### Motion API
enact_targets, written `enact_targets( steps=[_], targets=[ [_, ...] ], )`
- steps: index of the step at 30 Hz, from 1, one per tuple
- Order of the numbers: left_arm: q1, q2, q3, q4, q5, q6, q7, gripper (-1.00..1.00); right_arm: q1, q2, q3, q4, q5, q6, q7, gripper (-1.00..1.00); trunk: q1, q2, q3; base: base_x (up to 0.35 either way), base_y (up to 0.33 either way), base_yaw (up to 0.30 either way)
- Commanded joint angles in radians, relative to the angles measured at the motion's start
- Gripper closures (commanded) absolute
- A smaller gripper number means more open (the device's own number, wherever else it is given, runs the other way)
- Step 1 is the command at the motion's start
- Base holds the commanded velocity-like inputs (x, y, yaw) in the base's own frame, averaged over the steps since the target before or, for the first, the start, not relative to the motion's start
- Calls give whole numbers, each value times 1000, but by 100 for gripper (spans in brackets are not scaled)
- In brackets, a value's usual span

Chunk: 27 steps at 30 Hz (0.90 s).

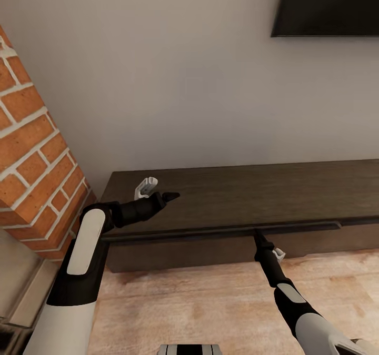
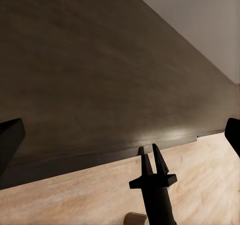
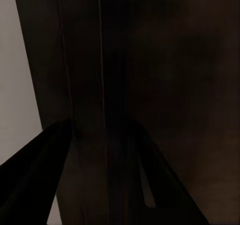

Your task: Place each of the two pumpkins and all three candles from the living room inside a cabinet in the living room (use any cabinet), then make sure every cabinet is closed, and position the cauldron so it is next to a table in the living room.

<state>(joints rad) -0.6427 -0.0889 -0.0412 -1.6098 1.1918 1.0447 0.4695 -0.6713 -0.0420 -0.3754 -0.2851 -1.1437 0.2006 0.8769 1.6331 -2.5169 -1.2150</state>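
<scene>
Head view: looking forward and down from above the cabinet (image 1: 237,197). Left wrist view: over the cabinet (image 2: 100,85) top, facing along it toward the front edge. Right wrist view: pressed close against the cabinet (image 3: 150,85) front. Shared by all: the cabinet.

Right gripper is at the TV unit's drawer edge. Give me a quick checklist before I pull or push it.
1. Right gripper at the cabinet drawer lip: ok, tips meet the front edge.
2. Right jaws: nearly together in the left wrist view; grip on the lip cannot tell.
3. Drawer state: slightly proud of the front, not ok if meant closed.
4. Left gripper: over the top, clear of the drawer, ok; jaws wide.
5. Drawer contents: cannot tell.
</scene>
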Motion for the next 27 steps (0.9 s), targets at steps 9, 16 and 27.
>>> enact_targets(
  steps=[9, 16, 27],
  targets=[
    [1, 0, 0, 1, 0, 0, 0, -100, -1, 0, 6, -31, -6, 8, -1, 100, 0, 0, 0, -34, -13, 0],
    [1, 0, 0, 0, 0, 0, 0, -100, -1, 1, 6, -32, -5, 8, -1, 100, 0, 0, 0, -41, -16, 0],
    [1, 0, 0, 1, 0, 0, 0, -100, -1, 1, 6, -32, -5, 8, -1, 100, 0, 0, 0, -41, -1, 0]
  ],
)
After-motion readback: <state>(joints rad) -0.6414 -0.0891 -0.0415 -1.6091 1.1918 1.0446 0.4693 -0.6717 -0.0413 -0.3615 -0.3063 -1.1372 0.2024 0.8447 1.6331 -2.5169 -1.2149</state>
